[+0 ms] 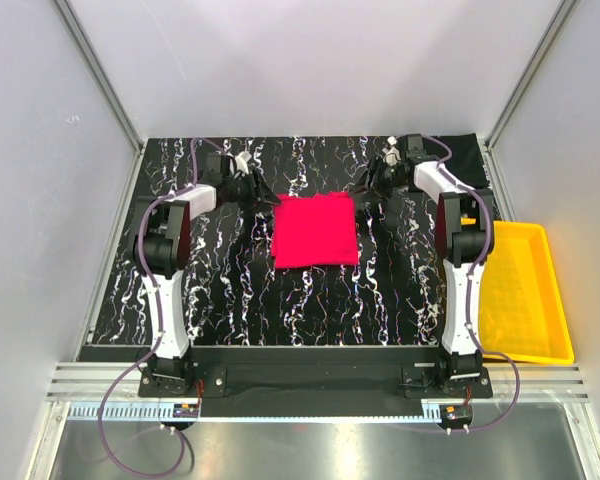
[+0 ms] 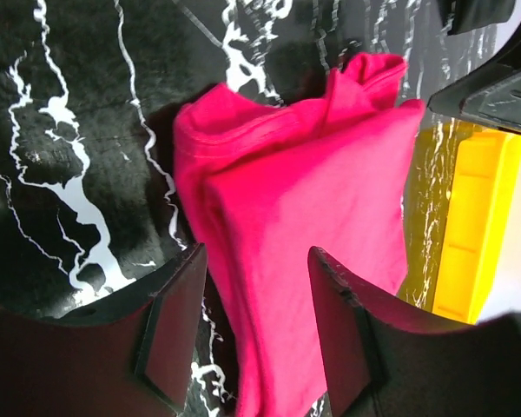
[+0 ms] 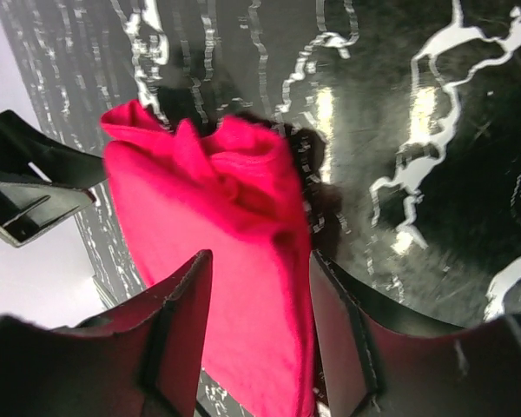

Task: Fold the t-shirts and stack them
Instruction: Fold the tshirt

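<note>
The red t-shirt (image 1: 315,231) lies folded into a rough square on the black white-veined tabletop, near the middle towards the far side. It also shows in the left wrist view (image 2: 313,208) and in the right wrist view (image 3: 217,234). My left gripper (image 1: 261,190) is open at the fold's far left corner, its jaws apart over the cloth edge (image 2: 256,287). My right gripper (image 1: 368,184) is open at the far right corner, jaws apart over the cloth (image 3: 259,295). A black t-shirt (image 1: 467,158) lies at the far right corner of the table, partly behind the right arm.
A yellow plastic tray (image 1: 525,290) stands off the table's right edge; it also shows in the left wrist view (image 2: 473,226). Grey walls close the far side and both flanks. The arm bases sit at the near edge.
</note>
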`<state>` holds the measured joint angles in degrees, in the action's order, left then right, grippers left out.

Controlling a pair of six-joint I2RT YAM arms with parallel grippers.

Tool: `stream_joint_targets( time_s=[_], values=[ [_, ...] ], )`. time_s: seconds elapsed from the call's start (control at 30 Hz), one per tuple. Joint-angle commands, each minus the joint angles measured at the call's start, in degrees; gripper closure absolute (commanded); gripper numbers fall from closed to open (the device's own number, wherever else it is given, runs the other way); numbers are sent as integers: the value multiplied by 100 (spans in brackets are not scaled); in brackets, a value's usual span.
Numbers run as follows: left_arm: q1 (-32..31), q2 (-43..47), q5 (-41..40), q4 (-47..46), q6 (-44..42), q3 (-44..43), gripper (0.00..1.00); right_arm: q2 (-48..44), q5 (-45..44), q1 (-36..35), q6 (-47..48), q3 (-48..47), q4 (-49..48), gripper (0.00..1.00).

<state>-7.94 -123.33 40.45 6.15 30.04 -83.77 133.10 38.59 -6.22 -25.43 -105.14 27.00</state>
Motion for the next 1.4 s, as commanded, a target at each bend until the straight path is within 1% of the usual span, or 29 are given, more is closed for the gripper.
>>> stream_joint_targets(
  time_s=[0.0, 0.13, 0.4, 0.53, 0.8, 0.87, 0.93, 0.97, 1.0, 1.03, 1.07, 1.1, 1.13, 1.17, 1.2, 1.23, 1.27, 1.37],
  values=[
    [-66, -50, 156, -545, 116, -263, 45, 146, 70, -37, 73, -384, 112, 46],
    [-128, -217, 148, -545, 186, -395, 46, 243, 122, -46, 73, -463, 121, 49],
    [-172, -437, 60, -554, 309, -518, 54, 419, 219, -152, 21, -612, 130, 53],
    [-164, -490, 69, -580, 371, -614, 57, 515, 316, -213, -23, -718, 156, 58],
    [-172, -570, 121, -580, 415, -641, 56, 489, 167, -231, 56, -630, 270, 57],
    [-164, -570, 121, -571, 397, -641, 57, 480, 123, -231, 108, -613, 296, 57],
    [-172, -587, 139, -571, 423, -658, 61, 480, 96, -239, 135, -595, 314, 58],
    [-164, -596, 148, -571, 432, -676, 68, 472, 96, -239, 135, -595, 323, 60],
    [-172, -596, 156, -580, 441, -702, 71, 471, 114, -231, 117, -595, 323, 69],
    [-172, -570, 148, -571, 458, -702, 74, 445, 123, -239, 100, -595, 323, 73],
    [-164, -561, 165, -571, 467, -720, 79, 436, 131, -248, 82, -595, 332, 77],
    [-155, -543, 174, -563, 467, -729, 81, 419, 114, -248, 73, -595, 341, 85],
    [-163, -474, 200, -563, 476, -729, 84, 340, 88, -248, 30, -578, 341, 89],
    [-155, -421, 192, -563, 476, -711, 89, 296, 53, -248, 21, -560, 332, 92],
    [-155, -359, 192, -554, 468, -668, 92, 226, -26, -257, 12, -508, 341, 96],
    [-155, -289, 183, -554, 485, -632, 97, 77, -70, -257, -14, -472, 332, 99],
    [-155, -132, 157, -545, 494, -571, 100, -2, -114, -257, -32, -385, 341, 100],
    [-155, 237, 148, -554, 564, -282, 100, -371, -211, -309, -102, -148, 341, 100]
  ],
)
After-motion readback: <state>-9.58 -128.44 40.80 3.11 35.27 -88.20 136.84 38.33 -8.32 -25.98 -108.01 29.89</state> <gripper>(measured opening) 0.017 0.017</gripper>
